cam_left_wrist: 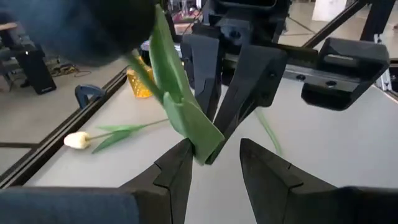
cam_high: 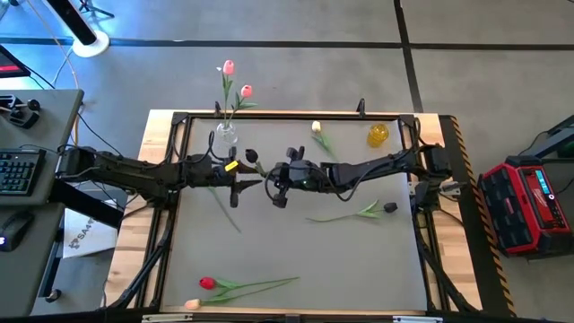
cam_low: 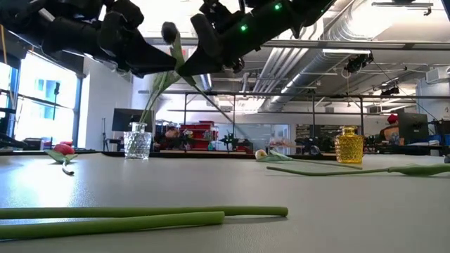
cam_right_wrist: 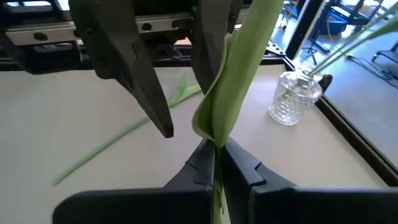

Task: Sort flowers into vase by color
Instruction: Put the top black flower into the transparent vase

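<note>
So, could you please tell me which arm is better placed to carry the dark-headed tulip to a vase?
Probably the right: the right gripper is shut on the dark-headed tulip's stem, while the left gripper stands open around its leaf.

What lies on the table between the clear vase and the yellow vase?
One cream tulip lies between the clear vase and the yellow vase, nearer the yellow one. The high view shows it best; the rest of that stretch is bare.
</note>
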{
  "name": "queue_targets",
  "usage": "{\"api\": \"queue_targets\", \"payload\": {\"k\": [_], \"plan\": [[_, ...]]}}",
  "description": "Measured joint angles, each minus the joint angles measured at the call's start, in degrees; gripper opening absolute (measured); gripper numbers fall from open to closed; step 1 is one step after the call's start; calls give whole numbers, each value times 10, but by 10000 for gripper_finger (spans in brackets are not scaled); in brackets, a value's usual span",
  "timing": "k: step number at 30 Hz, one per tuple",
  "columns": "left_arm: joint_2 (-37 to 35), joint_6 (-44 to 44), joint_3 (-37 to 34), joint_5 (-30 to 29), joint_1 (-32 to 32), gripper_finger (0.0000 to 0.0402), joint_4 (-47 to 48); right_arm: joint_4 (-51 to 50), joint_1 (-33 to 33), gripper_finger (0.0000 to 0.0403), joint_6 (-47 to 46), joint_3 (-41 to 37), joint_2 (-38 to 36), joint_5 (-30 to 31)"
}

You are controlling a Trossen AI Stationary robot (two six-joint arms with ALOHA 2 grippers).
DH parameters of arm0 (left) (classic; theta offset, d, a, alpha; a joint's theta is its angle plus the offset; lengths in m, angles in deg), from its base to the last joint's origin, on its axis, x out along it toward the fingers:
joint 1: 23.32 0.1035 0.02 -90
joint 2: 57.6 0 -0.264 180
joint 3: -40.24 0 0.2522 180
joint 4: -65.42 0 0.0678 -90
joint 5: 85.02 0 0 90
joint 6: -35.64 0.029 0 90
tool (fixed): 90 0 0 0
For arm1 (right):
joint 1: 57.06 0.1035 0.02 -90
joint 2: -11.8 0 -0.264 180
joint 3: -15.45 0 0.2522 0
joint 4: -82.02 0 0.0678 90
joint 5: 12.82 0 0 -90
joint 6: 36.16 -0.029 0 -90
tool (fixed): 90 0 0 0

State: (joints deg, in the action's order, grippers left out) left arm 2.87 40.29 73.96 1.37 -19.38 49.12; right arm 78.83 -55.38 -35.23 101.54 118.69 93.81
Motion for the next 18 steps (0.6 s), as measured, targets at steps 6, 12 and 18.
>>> {"api": "queue_targets", "payload": {"k": [6,12,18], "plan": [[-1,-9,0,-51,1,137,-17,-1,2,0,32,0,0,-17],[0,6,0,-37,1,135,-14,-2,5,0,51,0,0,-29],[0,16,0,-19,0,97,-13,-1,5,0,33,0,0,-31]]}}
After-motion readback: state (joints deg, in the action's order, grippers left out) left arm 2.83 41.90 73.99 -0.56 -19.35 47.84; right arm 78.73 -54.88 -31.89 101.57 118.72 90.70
